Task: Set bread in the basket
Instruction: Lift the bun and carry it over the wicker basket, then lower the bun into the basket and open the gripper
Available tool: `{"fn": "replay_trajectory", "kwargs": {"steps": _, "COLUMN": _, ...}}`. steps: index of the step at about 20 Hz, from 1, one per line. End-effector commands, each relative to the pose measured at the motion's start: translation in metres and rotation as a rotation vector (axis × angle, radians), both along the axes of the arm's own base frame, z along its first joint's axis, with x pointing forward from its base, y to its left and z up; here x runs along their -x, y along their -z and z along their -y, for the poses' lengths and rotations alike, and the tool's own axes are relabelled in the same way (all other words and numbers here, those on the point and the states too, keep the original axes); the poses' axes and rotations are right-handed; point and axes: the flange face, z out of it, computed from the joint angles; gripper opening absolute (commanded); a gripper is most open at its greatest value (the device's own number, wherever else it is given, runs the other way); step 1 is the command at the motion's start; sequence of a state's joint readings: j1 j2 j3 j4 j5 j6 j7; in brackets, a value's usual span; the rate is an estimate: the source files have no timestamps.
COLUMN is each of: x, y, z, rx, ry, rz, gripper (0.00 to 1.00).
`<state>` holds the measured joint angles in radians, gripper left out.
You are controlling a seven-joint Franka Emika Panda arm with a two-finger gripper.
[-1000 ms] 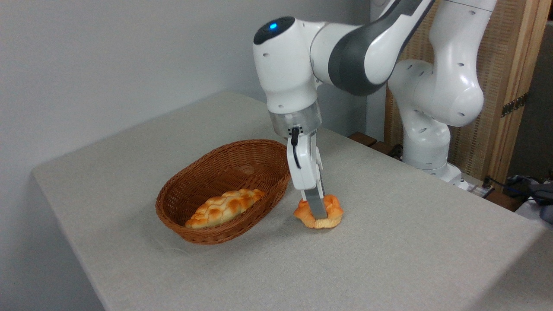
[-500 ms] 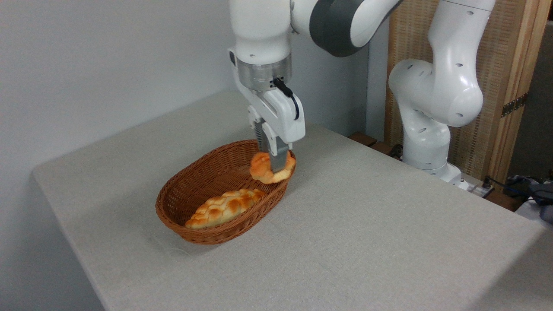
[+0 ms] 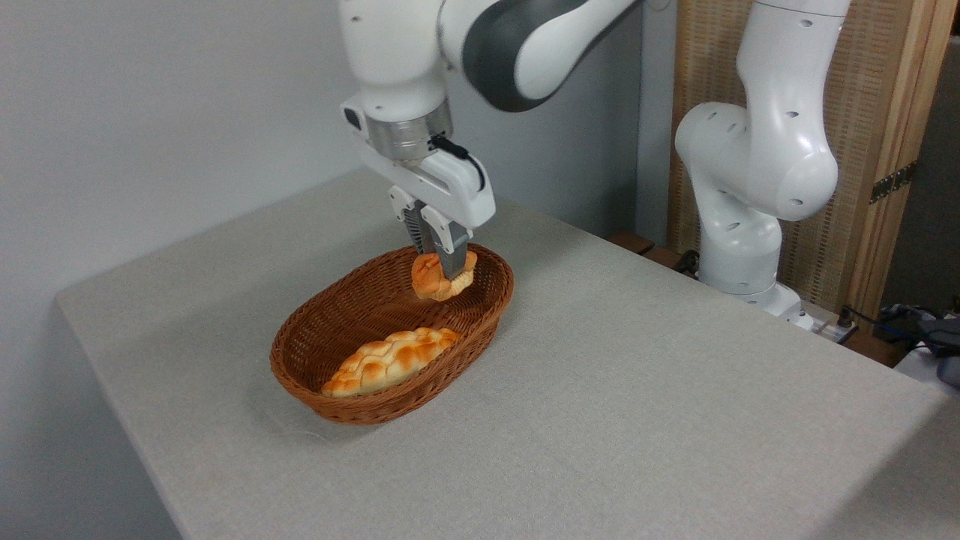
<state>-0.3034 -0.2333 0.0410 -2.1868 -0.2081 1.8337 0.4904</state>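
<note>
The bread (image 3: 429, 277), a small orange-golden bun, hangs in the air over the far end of the basket (image 3: 322, 394), above its inside. My gripper (image 3: 445, 271) is shut on the bread, fingers pointing down, the near finger crossing the bun's front. The basket is oval brown wicker and sits on the grey table left of centre.
A longer pale braided loaf (image 3: 391, 360) lies in the basket's near half. The arm's white base (image 3: 750, 225) stands at the table's far right. A wooden screen (image 3: 885, 150) and cables (image 3: 915, 322) are behind it. The grey table (image 3: 637, 405) extends to the right and front.
The gripper lifted the bread from the table right of the basket and carried it left and back, over the rim, to above the basket's far end.
</note>
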Motion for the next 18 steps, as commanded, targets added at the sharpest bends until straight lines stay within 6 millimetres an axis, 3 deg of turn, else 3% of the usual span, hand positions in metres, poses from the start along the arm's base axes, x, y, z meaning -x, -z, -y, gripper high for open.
{"fn": "replay_trajectory", "kwargs": {"steps": 1, "x": -0.0021, "y": 0.0185, "z": 0.0303, "rx": -0.018, "ry": -0.038, "rz": -0.061, "gripper": 0.78}}
{"fn": "replay_trajectory", "kwargs": {"steps": 2, "x": -0.001, "y": 0.0198, "z": 0.0338, "rx": -0.019, "ry": -0.032, "rz": -0.061, "gripper": 1.0}}
{"fn": "replay_trajectory", "kwargs": {"steps": 18, "x": -0.0025, "y": 0.0185, "z": 0.0338, "rx": -0.017, "ry": -0.022, "rz": -0.048, "gripper": 1.0}}
